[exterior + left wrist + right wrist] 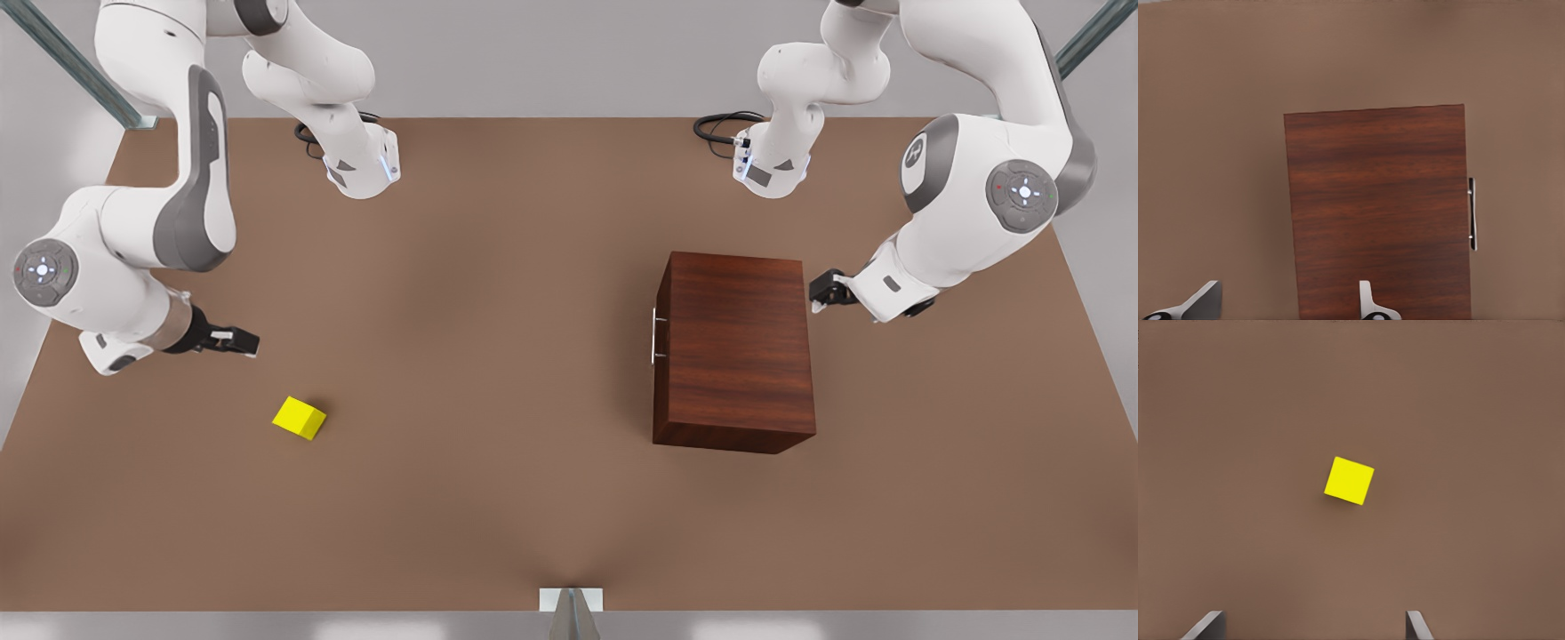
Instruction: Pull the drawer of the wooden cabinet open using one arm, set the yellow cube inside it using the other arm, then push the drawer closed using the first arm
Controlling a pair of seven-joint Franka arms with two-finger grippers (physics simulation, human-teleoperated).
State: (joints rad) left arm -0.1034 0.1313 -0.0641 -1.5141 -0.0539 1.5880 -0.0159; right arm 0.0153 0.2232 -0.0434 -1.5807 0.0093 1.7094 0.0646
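In the front view the cube (299, 417) lies nearest the camera, bare on the table (498, 498) and well apart from the cabinet (734, 352), on the side its handle (655, 336) faces. The right gripper (238, 342) hovers just beyond the cube; the left gripper (823, 291) hangs at the cabinet's far corner, on the side away from the handle. The drawer is shut, its front flush with the cabinet. In the left wrist view the fingers (1368, 303) stand wide apart over the cabinet (1378, 213), holding nothing, with the handle (1471, 213) on the cabinet's right edge. In the right wrist view the fingers (1417, 625) are likewise spread and empty, the cube (1349, 481) sitting turned at an angle to them, well apart. Opening comes first: the left gripper should cross over the cabinet, drop in front of the handle, close squarely on the bar and pull straight out. Count: one cube, one cabinet, one drawer, one handle, two arms.
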